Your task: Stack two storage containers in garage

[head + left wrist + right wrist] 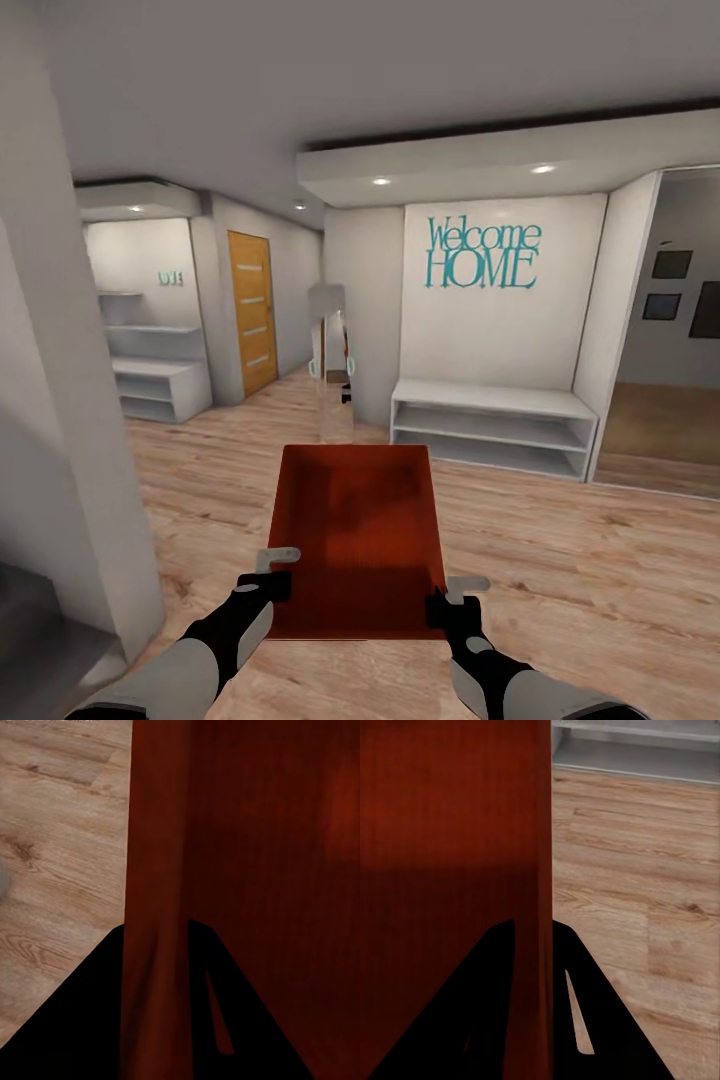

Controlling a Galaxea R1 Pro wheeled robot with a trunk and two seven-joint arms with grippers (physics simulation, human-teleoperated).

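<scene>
Storage container [358, 540] apparently clamped between both jaws, wall each side.

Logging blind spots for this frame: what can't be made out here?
- Second container, garage: nothing here tells where they are.
- Storage container near wall: head view, cut off where the left gripper and right gripper clamp it.
- Container underside: faces away from the head camera.
- Room behind the right opening: cropped by the frame edge.
- Small wall sign: too small to read.

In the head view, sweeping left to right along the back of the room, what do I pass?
Grey shelving alcove → orange wooden door → teal Welcome HOME lettering above the white low shelf unit → side opening with dark picture frames.
</scene>
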